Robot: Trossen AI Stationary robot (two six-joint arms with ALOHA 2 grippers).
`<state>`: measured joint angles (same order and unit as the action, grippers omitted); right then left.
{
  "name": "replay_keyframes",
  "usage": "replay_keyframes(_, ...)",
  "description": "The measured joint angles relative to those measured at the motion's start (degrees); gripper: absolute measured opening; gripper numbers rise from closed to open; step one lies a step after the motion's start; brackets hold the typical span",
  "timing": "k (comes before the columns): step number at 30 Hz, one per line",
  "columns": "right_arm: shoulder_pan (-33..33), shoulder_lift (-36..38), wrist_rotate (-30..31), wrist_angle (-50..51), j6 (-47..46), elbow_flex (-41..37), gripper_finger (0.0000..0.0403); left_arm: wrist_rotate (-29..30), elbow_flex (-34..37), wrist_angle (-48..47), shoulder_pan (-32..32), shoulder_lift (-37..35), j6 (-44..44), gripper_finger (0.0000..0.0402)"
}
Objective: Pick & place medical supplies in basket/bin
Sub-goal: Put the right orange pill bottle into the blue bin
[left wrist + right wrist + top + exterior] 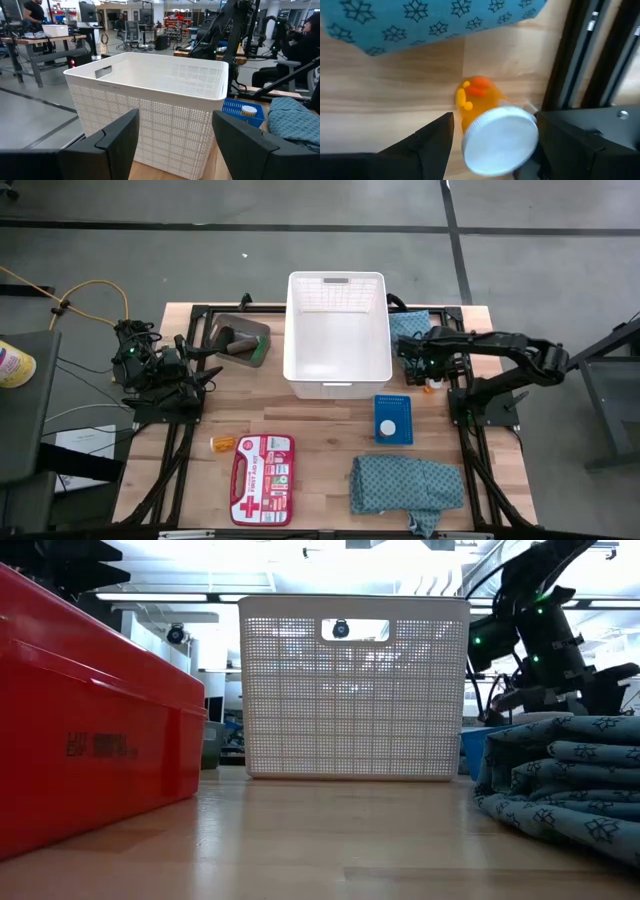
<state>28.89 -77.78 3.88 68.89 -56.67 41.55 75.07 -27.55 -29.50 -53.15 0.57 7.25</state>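
Wooden counter (330,430) on a dark frame, with a grey floor around it and an open workshop visible behind in the low view.

Left gripper (208,377): at the counter's left edge, jaws wide apart, holding nothing. Its fingers (117,137) frame the white basket (337,335), which stands to its right at the counter's centre rear. The dark grey bin (240,340) sits just behind this gripper, between it and the basket, with a dark roll and a green piece inside. An orange bottle (222,443) lies in front of the gripper, beside a red first aid kit (262,465).

Blue tray (393,419): in front of the basket's right corner, carrying a white round cap (387,427). A teal patterned folded cloth (405,485) lies at the counter's front right.

Right gripper (412,365): just right of the basket, jaws wide apart, grasping nothing. A second orange bottle (487,125) with a white cap lies on the counter directly between its fingers (427,145); contact cannot be determined. A second teal cloth (410,323) lies just behind this gripper, near the basket's rear right corner.
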Motion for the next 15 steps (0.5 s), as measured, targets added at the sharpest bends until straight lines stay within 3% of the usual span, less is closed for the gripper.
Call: replay_keyframes(15, 0.1, 0.0, -1.1, -3.6, 1.1, -3.2, 0.0272, 0.0, 0.0, 0.0, 0.0, 0.0, -0.1, 0.0242)
